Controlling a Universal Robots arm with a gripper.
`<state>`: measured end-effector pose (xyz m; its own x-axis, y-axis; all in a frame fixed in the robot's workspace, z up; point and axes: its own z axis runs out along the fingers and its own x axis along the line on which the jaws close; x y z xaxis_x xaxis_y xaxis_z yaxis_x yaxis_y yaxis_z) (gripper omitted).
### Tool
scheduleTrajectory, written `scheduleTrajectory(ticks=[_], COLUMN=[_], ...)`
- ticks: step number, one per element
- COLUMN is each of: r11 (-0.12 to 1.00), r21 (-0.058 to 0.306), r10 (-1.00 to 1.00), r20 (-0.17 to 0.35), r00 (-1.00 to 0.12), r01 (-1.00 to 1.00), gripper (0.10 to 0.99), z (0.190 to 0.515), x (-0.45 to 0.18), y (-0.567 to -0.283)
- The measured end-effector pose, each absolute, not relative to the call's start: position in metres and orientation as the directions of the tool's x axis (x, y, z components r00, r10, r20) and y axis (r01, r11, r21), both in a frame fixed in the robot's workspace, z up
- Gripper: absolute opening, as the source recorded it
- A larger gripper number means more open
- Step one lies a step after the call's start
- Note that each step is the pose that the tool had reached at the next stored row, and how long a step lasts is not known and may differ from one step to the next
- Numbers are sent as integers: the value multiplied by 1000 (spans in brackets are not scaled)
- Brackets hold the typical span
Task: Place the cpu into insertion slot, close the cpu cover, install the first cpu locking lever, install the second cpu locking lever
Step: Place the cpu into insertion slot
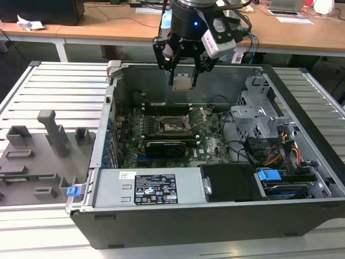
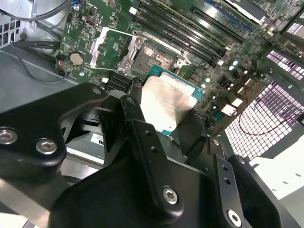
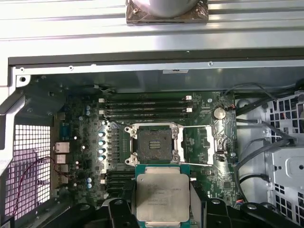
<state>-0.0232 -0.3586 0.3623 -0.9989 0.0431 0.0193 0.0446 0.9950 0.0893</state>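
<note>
My gripper (image 1: 183,80) hangs above the open computer case, shut on the cpu (image 1: 182,83), a flat square chip with a dull silver-tan top. In both wrist views the cpu (image 3: 163,197) (image 2: 167,102) sits between my black fingers (image 3: 117,209), held level and well above the board. Below it on the green motherboard lies the insertion slot (image 3: 154,145) (image 2: 159,55) (image 1: 173,127), with nothing in its dark pin field. The cpu cover (image 3: 202,145) (image 2: 108,50), a silvery frame with a square window, is swung open flat beside the slot. Thin wire levers (image 3: 204,164) stand free along its edges.
Long black memory slots (image 3: 147,107) run beside the socket. A long black card (image 1: 167,146) lies in front of it, then the power supply (image 1: 145,189). A grey drive cage (image 1: 264,116) with cables is at the exterior view's right. Grey fixtures (image 1: 51,132) stand outside the case.
</note>
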Motion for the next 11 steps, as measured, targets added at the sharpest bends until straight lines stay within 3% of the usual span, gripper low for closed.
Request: scheduleTrajectory(ticks=[11], r11=[971], r21=[89], r10=[220], r20=[19], r00=[-975], r01=[221], gripper=[541], z=[362], x=[-23], y=[-359])
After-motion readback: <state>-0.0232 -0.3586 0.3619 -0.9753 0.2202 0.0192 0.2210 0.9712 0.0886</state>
